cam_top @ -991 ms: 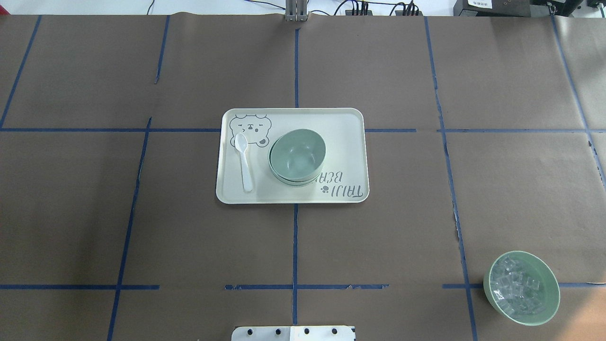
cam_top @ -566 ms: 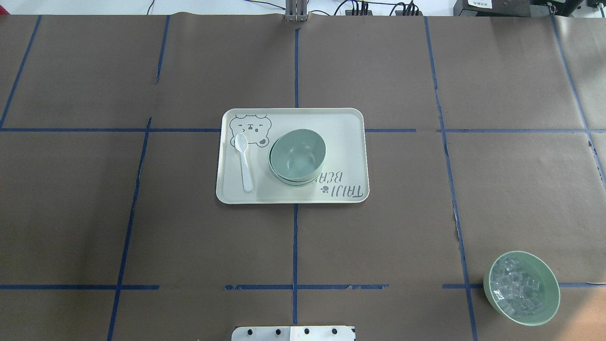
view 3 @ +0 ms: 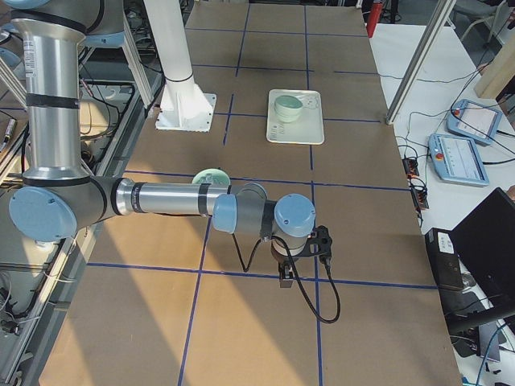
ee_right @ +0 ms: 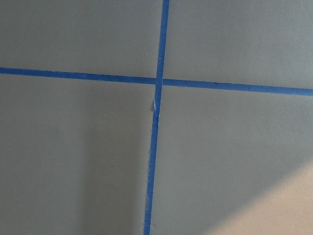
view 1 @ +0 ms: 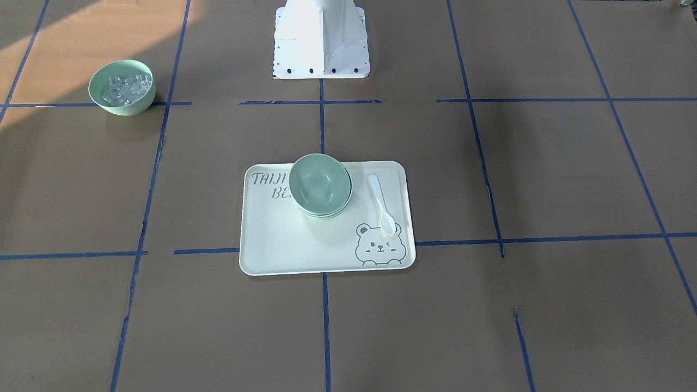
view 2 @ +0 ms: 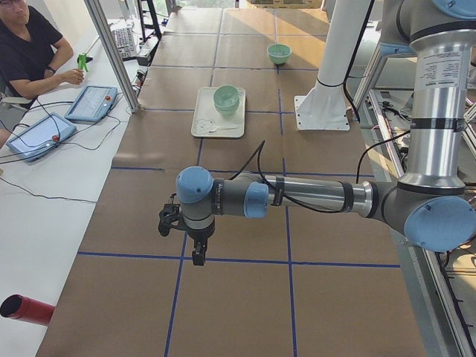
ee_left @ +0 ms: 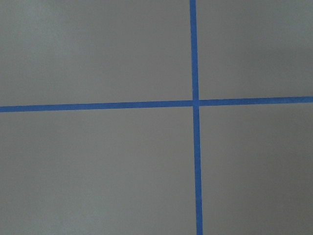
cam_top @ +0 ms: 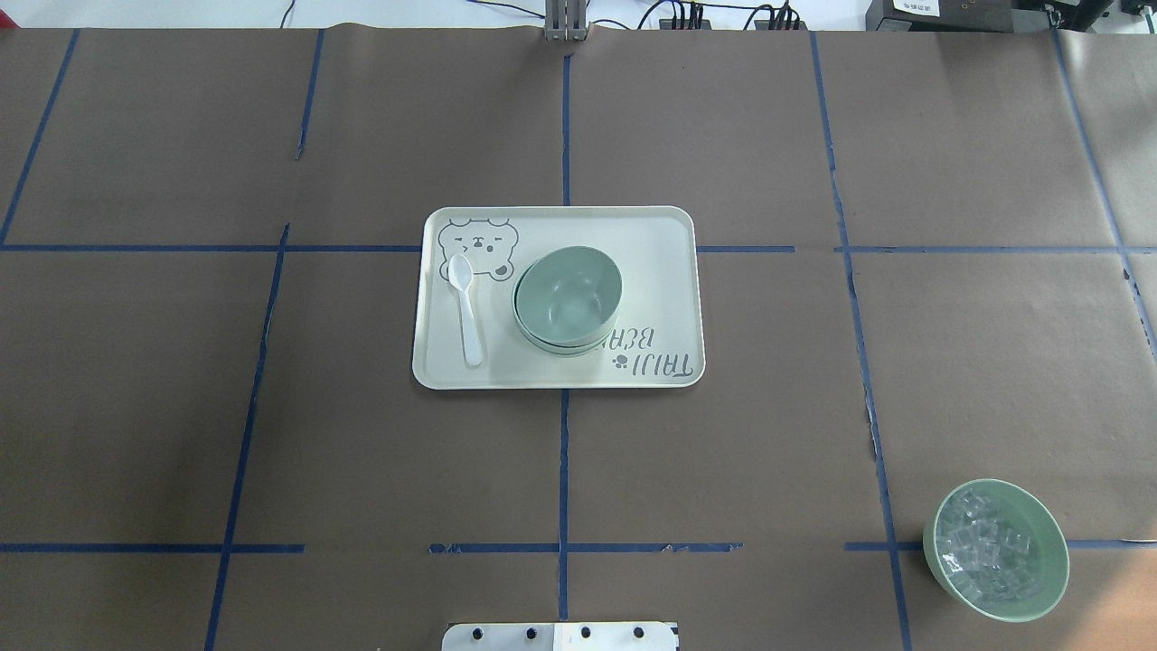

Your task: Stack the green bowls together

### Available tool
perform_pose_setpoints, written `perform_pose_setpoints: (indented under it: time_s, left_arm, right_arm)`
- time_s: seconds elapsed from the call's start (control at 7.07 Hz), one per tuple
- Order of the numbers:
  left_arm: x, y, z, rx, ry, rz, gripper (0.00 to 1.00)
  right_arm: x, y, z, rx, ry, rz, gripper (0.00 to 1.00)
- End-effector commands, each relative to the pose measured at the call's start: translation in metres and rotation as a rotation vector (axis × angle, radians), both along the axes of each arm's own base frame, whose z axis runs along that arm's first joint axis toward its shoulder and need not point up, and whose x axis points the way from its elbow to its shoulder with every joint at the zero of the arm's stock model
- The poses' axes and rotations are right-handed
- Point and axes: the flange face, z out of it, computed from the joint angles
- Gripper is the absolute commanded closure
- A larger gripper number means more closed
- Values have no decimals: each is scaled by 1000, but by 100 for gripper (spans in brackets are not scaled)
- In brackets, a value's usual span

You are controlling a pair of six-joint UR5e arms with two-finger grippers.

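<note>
The pale mint-green bowls [cam_top: 568, 297] sit nested in one stack on the cream tray [cam_top: 664, 233]. The stack also shows in the front view [view 1: 320, 185] and small in both side views [view 2: 226, 97] [view 3: 287, 106]. My left gripper [view 2: 196, 251] hangs over bare brown paper far from the tray. My right gripper [view 3: 286, 273] does the same at the other end of the table. Both show only in the side views, so I cannot tell whether they are open or shut. Both wrist views show only paper and blue tape.
A white spoon [cam_top: 466, 307] lies on the tray beside the stack. A green bowl of clear cubes [cam_top: 994, 550] stands near the robot's right. The white robot base [view 1: 320, 38] is at the table's edge. A seated person [view 2: 30, 44] and tablets are beside the table.
</note>
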Motion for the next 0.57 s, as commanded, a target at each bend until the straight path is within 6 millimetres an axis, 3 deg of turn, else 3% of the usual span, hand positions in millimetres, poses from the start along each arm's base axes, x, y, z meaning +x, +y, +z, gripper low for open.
perform_pose_setpoints:
  time_s: [0.0, 0.42]
  left_arm:
    - [0, 0, 0, -1, 1, 0, 0]
    - [1, -1, -1, 2, 1, 2, 0]
  right_arm:
    - [0, 0, 0, 2, 1, -1, 0]
    - [0, 0, -3, 6, 1, -1, 0]
